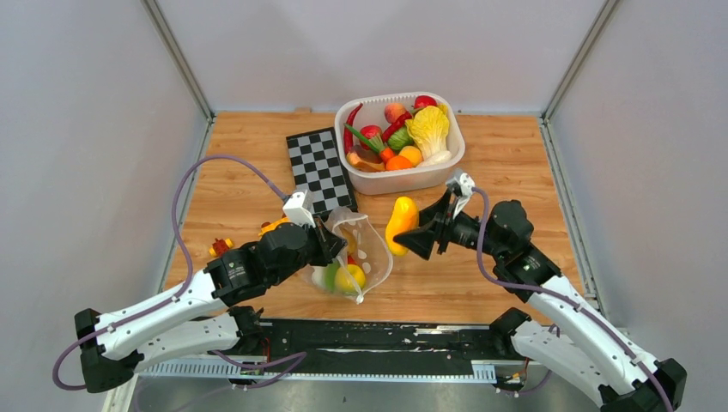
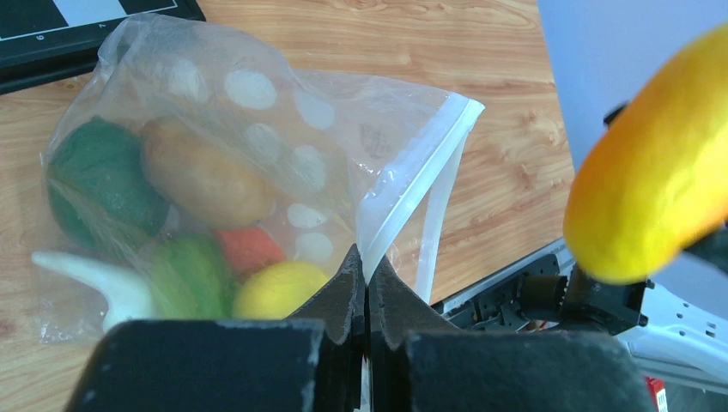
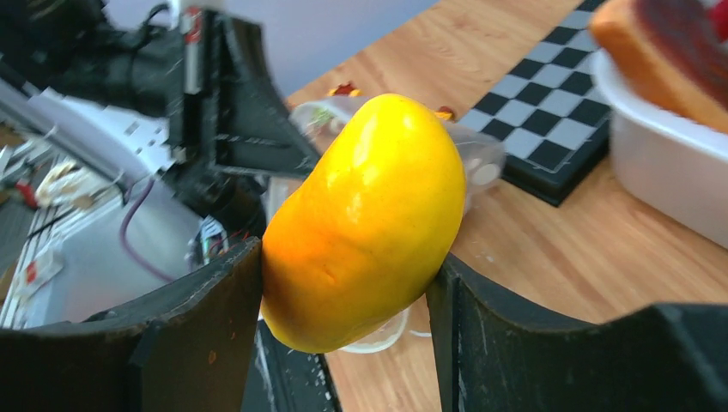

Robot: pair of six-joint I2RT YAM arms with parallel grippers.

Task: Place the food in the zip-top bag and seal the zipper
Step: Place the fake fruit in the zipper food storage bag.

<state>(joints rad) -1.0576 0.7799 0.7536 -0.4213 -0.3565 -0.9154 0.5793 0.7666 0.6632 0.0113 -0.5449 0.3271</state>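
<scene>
At far left, one small red-and-yellow toy car [image 1: 221, 247] sits on the wooden surface [image 1: 515, 172]. Next, your left hand [image 2: 367, 266] is closed tight on the edge of the zip-top bag [image 2: 257, 112], pinching it at one end of the zipper [image 2: 421, 172]. The zipper runs up and away from the hand to the bag's corner, its two layers parted, so the mouth faces right. Through the dotted film you can count six pieces of food: dark green, brown, orange-red, pale green, yellow and a white stalk. Beyond the bag lies one chessboard [image 1: 319, 169]. Just right of the mouth, your right hand [image 3: 343, 257] holds one yellow-orange mango [image 3: 365, 223], its fingers [image 3: 215, 318] pressing either side of its lower half, its long axis running near to far. At the back, near the middle, stands one white tub [image 1: 403, 182] holding more food.
</scene>
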